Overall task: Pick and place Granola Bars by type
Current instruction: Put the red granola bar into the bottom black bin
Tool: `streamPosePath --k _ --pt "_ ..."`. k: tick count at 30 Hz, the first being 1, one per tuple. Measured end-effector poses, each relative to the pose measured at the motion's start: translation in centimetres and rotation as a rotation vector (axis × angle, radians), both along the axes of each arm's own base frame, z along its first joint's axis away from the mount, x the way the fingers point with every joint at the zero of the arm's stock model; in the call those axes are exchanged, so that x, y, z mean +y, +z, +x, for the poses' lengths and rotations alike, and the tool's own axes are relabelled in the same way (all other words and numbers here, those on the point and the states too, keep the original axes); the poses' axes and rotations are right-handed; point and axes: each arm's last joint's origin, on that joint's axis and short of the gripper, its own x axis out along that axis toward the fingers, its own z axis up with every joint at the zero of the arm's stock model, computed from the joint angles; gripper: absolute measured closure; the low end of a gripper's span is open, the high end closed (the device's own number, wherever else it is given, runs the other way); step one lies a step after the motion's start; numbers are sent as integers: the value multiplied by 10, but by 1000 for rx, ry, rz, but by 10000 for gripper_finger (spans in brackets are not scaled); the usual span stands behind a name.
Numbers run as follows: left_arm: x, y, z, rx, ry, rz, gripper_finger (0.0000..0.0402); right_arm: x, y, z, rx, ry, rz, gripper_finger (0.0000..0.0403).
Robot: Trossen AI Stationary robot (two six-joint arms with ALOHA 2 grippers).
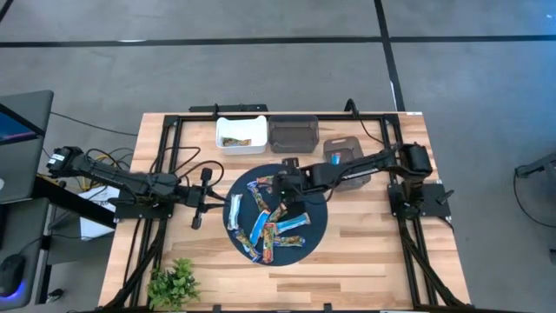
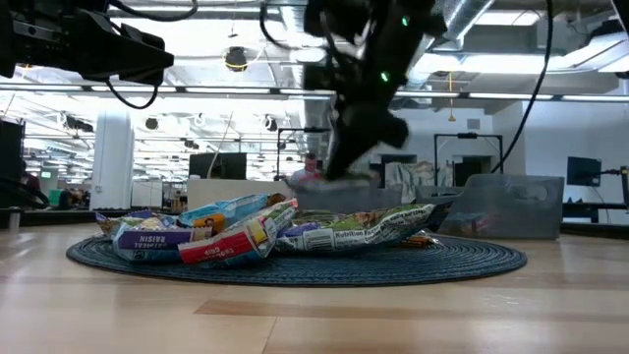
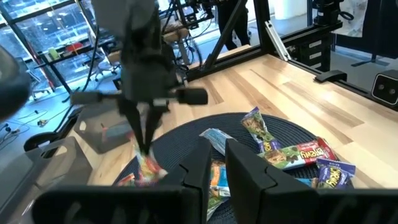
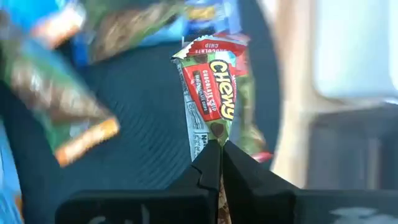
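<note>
Several granola bars (image 1: 265, 222) in blue, orange-red and brown-green wrappers lie flat in a loose heap on a round dark mat (image 1: 314, 228) in the middle of the table; the low view shows the heap (image 2: 246, 231) too. My right gripper (image 1: 282, 189) is over the far part of the mat, shut on a red Chewy bar (image 4: 208, 93). My left gripper (image 1: 198, 200) hangs above the table just left of the mat, its fingers (image 3: 198, 169) a narrow gap apart and empty. My right gripper (image 4: 221, 147) pinches the red Chewy bar around its middle, between its two fingertips. The fingers point down at it from above. The bar (image 3: 148, 167) lies crosswise between them, well above the mat.
Along the far edge stand a white bin (image 1: 241, 135) holding one bar, a dark bin (image 1: 293, 132) and a grey tray (image 1: 346, 155) with a blue bar in it. A small plant (image 1: 174, 283) sits at the near left corner. Black frame rails run along both sides.
</note>
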Motion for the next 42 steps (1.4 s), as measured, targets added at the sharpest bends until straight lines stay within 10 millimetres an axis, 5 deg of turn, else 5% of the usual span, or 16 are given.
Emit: streamPosePath --k 15,27,35,42 --pt "0 0 1 -1 24 -5 361 4 71 -106 5 -856 -231 403" --pt "1 0 1 -2 49 6 361 -35 33 -155 26 -1078 -269 403" --pt "1 0 1 -3 50 14 361 -49 13 -154 51 -1077 -258 399" --pt "1 0 1 -2 49 15 361 -49 12 -148 30 -1026 -236 334"
